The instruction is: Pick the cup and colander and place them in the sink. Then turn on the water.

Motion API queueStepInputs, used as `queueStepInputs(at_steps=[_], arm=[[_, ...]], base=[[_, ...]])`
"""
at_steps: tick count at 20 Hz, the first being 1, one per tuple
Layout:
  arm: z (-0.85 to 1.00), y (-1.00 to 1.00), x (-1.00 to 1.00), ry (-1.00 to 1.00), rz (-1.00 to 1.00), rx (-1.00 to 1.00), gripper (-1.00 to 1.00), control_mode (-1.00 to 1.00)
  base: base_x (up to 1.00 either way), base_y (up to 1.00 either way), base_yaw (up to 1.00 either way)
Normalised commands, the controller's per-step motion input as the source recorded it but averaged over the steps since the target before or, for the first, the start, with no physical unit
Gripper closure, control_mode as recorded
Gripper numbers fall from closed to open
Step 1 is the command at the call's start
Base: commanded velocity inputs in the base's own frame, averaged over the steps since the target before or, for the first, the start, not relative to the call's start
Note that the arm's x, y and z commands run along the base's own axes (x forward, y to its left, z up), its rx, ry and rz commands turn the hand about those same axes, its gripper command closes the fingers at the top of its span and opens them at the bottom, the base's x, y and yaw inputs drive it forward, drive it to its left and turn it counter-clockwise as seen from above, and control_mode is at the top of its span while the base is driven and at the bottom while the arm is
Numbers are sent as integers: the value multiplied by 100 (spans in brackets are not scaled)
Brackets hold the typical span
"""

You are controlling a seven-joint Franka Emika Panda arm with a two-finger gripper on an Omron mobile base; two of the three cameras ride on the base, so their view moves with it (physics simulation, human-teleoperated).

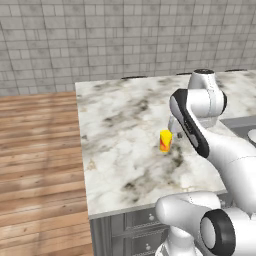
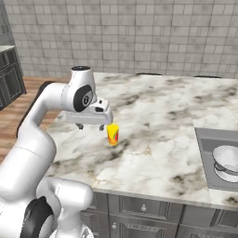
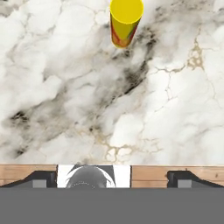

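Beside the upright cup [image 2: 112, 134], the end effector [image 2: 91, 126] hangs open.

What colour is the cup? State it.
The cup is yellow with a red-orange patch on its side, clearest in the right base view.

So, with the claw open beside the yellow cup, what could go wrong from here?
1. The cup is small and stands upright on the marble counter. The claw hangs just beside it, so a finger might knock it over on the approach.
2. In the hand view the cup sits at the top edge, not between the fingers, so closing now would probably miss it.
3. The colander already lies in the sink, so a dropped cup could land on it.
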Motion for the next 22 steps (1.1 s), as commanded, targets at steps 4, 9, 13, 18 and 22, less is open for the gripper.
queueStepInputs(at_steps=[4,9,13,18,22], arm=[[-22,-7,77,0,0,0,-100,-100],[-20,-14,71,0,0,1,-100,-100],[-12,-25,45,0,0,7,-100,-100],[-10,-16,60,0,0,3,-100,-100],[-12,0,67,0,-3,0,-100,-100]], base=[[0,0,0],[0,0,0],[0,0,0],[0,0,0],[0,0,0]])
